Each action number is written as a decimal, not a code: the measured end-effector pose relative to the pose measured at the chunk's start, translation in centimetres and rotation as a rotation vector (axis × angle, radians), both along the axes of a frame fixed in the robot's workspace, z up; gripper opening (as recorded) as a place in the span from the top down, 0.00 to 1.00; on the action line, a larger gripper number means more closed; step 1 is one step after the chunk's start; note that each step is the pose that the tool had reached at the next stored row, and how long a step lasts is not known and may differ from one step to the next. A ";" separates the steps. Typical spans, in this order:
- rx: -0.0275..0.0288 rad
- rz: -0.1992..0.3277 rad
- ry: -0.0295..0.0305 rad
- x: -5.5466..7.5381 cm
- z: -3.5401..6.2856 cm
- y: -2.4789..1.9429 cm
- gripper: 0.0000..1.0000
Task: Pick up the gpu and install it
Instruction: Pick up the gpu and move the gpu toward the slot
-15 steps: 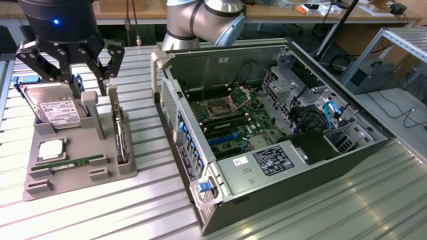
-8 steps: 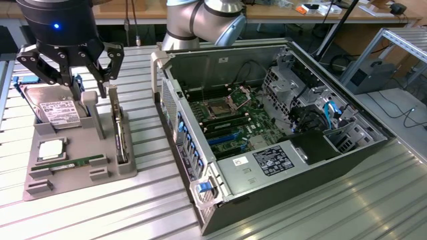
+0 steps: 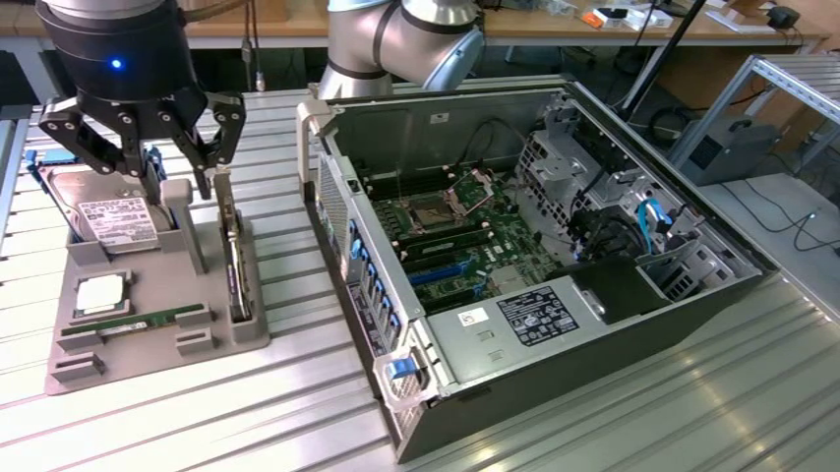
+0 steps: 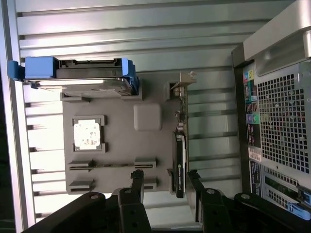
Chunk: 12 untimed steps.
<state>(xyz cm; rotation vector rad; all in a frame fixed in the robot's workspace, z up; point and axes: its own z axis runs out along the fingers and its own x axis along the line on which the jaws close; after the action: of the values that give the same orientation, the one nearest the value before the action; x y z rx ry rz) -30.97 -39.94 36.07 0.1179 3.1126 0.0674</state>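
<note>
gpu [image 4: 180,165] beneath splayed pincer [image 4: 165,174]

Your black two-fingered gripper [image 3: 181,182] hangs at the exterior view's left, pointing straight down from a black cylindrical wrist housing [image 3: 116,49] on which a small blue light [image 3: 117,65] glows. Its jaws stand spread wide. The black linkage fingers [image 4: 137,178] angle outward, then run down to slim tips, well apart from each other. Behind it, your silver-grey jointed arm [image 3: 400,39] bends at the upper middle of the exterior view.
</note>
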 end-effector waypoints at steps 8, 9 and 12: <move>-0.0004 0.001 0.0003 1.0 -1.03 0.00 0.52; -0.0004 0.001 0.0003 1.0 -1.11 0.00 0.52; -0.0004 0.002 0.0002 1.1 -1.39 0.00 0.52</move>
<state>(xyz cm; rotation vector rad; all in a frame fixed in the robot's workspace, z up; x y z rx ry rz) -29.87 -39.94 34.68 0.1152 3.1130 0.0669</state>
